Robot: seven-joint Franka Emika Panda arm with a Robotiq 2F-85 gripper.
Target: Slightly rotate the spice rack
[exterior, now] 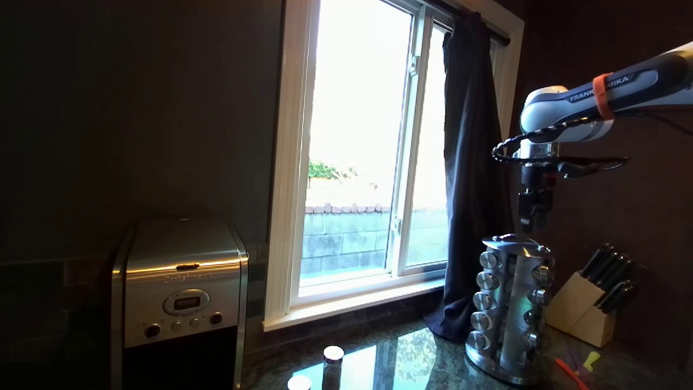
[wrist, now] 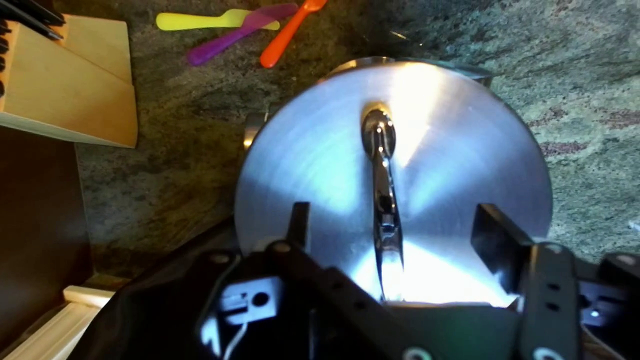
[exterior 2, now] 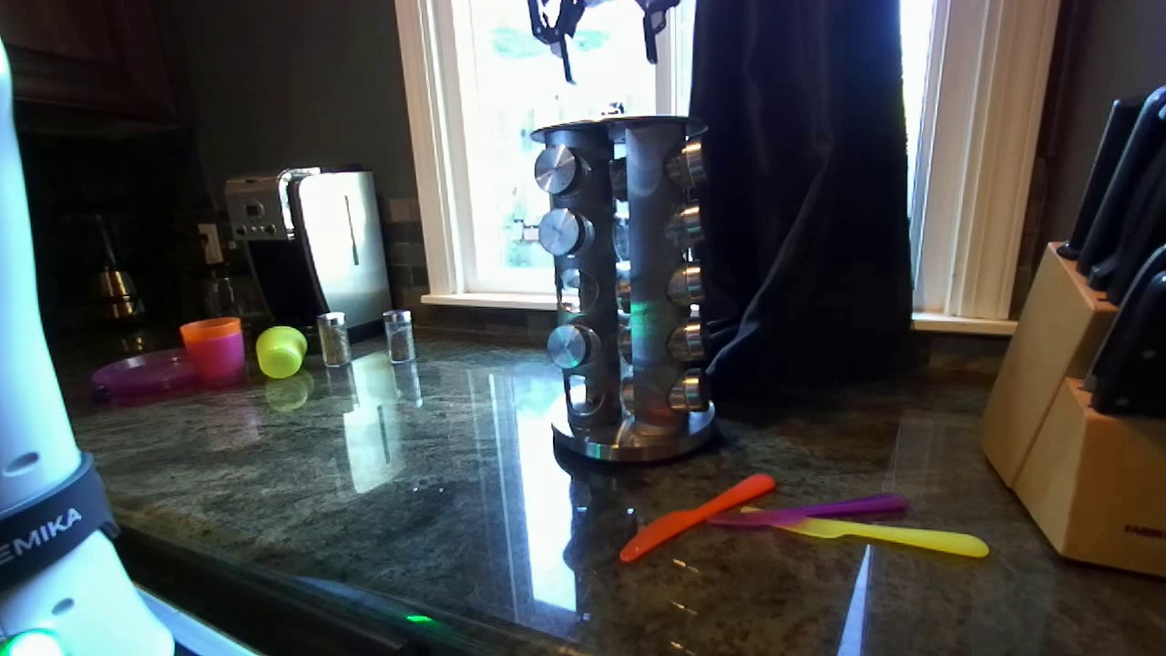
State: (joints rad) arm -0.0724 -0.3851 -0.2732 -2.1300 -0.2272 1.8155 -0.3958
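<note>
In an exterior view, a silver appliance stands at the countertop's back edge; toward the right edge, near a wooden knife block, a purple knife overlaps a yellow knife beside an orange knife.

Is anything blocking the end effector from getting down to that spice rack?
Nothing visible is: the end effector hangs above the spice rack, and in the wrist view the rack's top handle shows between the open jaws.
</note>
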